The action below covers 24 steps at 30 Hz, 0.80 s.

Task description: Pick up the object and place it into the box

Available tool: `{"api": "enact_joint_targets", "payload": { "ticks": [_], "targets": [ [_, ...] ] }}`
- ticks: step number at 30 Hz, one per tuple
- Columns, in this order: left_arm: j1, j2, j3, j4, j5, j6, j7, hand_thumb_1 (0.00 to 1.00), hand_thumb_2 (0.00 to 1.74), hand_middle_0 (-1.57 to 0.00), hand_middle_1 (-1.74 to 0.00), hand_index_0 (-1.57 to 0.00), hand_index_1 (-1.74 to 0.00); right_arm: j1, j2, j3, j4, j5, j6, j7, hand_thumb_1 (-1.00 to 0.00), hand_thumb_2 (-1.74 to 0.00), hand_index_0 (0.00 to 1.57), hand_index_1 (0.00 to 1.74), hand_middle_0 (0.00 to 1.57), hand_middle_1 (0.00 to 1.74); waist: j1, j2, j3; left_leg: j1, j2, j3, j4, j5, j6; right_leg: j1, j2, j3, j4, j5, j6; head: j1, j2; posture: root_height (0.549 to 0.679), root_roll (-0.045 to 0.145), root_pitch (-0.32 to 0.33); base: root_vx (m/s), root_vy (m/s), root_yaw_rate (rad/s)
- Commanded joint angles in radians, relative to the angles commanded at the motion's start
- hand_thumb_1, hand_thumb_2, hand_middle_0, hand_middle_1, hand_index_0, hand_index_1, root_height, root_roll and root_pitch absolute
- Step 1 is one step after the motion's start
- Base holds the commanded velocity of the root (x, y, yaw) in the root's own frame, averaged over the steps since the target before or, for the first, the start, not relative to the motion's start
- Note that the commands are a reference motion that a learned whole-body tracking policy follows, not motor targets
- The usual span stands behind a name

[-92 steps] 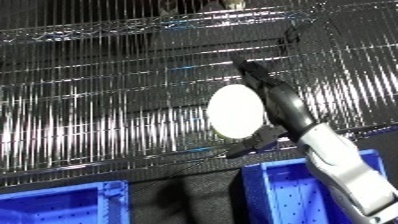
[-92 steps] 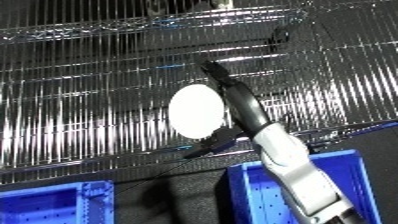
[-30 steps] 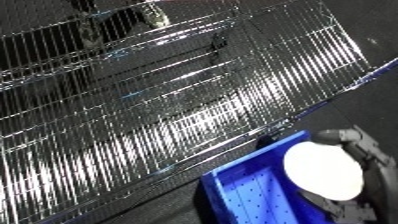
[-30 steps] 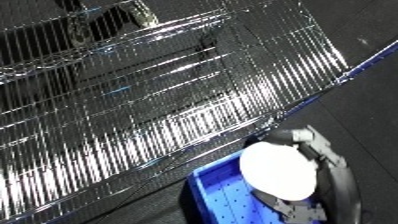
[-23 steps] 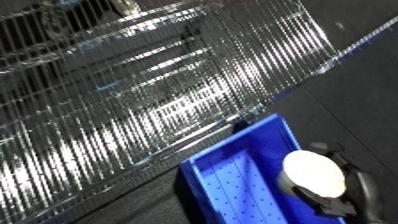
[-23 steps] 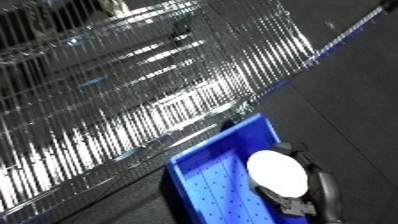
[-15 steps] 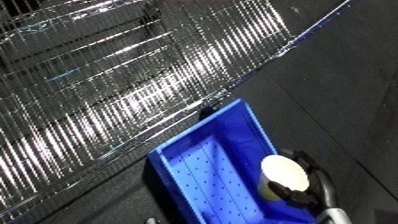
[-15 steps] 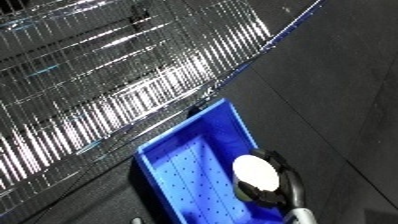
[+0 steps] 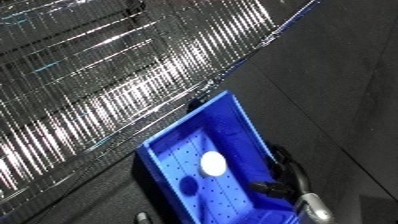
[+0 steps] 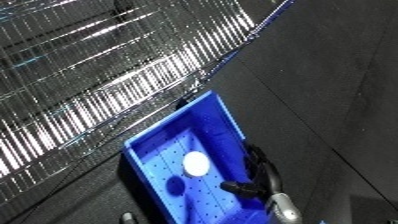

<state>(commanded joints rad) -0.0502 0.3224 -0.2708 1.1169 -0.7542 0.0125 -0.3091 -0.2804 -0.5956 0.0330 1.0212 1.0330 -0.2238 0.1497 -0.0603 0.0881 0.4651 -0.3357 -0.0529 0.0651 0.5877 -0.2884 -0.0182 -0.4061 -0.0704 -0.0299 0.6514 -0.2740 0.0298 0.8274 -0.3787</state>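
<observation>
A white oval object (image 9: 212, 163) is inside the blue perforated bin (image 9: 238, 119), near the middle of its floor. A round dark shadow (image 9: 188, 185) lies on the bin floor just beside it. My right hand (image 9: 281, 172) is at the bin's right wall, a short way from the object and not touching it. Its black fingers are relaxed and hold nothing. The silver forearm (image 9: 313, 212) comes in from the lower right edge. My left hand just shows at the bottom edge of both views.
Wire shelving (image 9: 107, 85) fills the upper left, its front edge running close to the bin's far corner. Dark floor (image 9: 338, 90) spreads to the right of the bin.
The white object has left my right hand and is now in the bin, apart from the fingers. The hand has opened. The camera has kept tilting and turning toward the bin.
</observation>
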Motion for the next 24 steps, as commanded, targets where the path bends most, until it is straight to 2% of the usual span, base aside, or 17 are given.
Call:
{"api": "enact_joint_targets", "payload": {
  "ticks": [2,3,8,13,19,22,24],
  "targets": [
    [-0.003,-0.001,0.006,0.008,0.003,-0.001,0.0,0.0,0.0,0.0,0.0,0.0,0.0,0.004,0.017,0.0,0.009,0.042,0.029,0.063,0.0,0.0,0.0,0.0,0.0,0.0,0.006,-0.008,-0.004,0.005,0.001,-0.006,-0.007,0.003,-0.0001,0.009,0.0007,-0.004,-0.004,-0.001,0.0,-0.014,-0.01,0.651,0.078,0.02,-0.019,-0.012,0.054],
    [-0.003,-0.002,0.009,0.013,0.005,-0.001,0.0,0.0,0.0,0.0,0.0,0.0,0.0,0.005,0.024,0.001,0.014,0.041,0.028,0.076,0.0,0.0,0.0,0.0,0.0,0.0,0.009,-0.012,-0.006,0.007,0.001,-0.008,-0.01,0.004,0.0002,0.013,0.0009,-0.006,-0.006,-0.002,0.0001,-0.017,-0.013,0.651,0.077,0.02,-0.017,-0.016,0.044],
    [-0.009,0.001,0.015,0.026,0.015,0.001,0.006,0.0,0.0,0.0,0.0,0.0,0.0,0.002,0.043,0.014,0.008,0.008,0.02,0.085,0.0,0.0,0.0,0.0,0.0,0.0,0.023,-0.034,-0.014,0.006,0.007,-0.018,-0.008,0.007,-0.0011,0.025,0.0,-0.017,-0.009,0.001,0.0023,-0.062,-0.046,0.652,0.073,0.015,-0.014,-0.025,0.061],
    [-0.014,0.013,0.021,0.025,0.016,0.008,0.014,0.0,0.0,0.0,0.0,0.0,0.0,-0.008,0.053,0.05,-0.031,-0.078,0.026,0.107,0.0,0.0,0.0,0.0,0.0,0.0,0.034,-0.048,-0.016,-0.003,0.007,-0.027,0.001,0.008,-0.0026,0.027,0.0024,-0.024,0.004,-0.006,0.0024,-0.174,-0.074,0.651,0.07,0.009,-0.015,-0.011,0.074],
    [-0.035,0.035,0.034,0.026,0.02,0.02,-0.003,0.0,0.0,0.0,0.0,0.0,0.0,-0.029,0.068,0.13,-0.072,-0.183,0.053,0.157,0.0,0.0,0.0,0.0,0.0,0.0,0.051,-0.058,-0.022,-0.008,0.006,-0.034,0.009,0.012,-0.0033,0.031,-0.0013,-0.033,0.008,-0.013,0.0014,-0.379,-0.141,0.65,0.071,0.005,-0.016,-0.012,0.105],
    [-0.052,0.044,0.033,0.021,0.016,0.02,-0.015,0.0,0.0,0.0,0.0,0.0,0.0,-0.042,0.076,0.162,-0.075,-0.21,0.062,0.158,0.0,0.0,0.0,0.0,0.0,0.0,0.061,-0.062,-0.026,-0.013,0.007,-0.038,0.012,0.015,-0.0039,0.034,-0.0039,-0.039,0.006,-0.014,0.0032,-0.446,-0.145,0.65,0.07,0.005,-0.016,-0.036,0.135],
    [-0.064,0.048,0.03,0.024,0.019,0.023,-0.014,0.0,0.0,0.0,0.0,0.0,0.0,-0.055,0.085,0.182,-0.07,-0.229,0.072,0.154,0.0,0.0,0.0,0.0,0.0,0.0,0.069,-0.065,-0.028,-0.015,0.007,-0.043,0.011,0.019,-0.0039,0.038,-0.0055,-0.044,0.002,-0.014,0.0051,-0.549,-0.143,0.65,0.068,0.005,-0.006,-0.036,0.152]
  ]
}}
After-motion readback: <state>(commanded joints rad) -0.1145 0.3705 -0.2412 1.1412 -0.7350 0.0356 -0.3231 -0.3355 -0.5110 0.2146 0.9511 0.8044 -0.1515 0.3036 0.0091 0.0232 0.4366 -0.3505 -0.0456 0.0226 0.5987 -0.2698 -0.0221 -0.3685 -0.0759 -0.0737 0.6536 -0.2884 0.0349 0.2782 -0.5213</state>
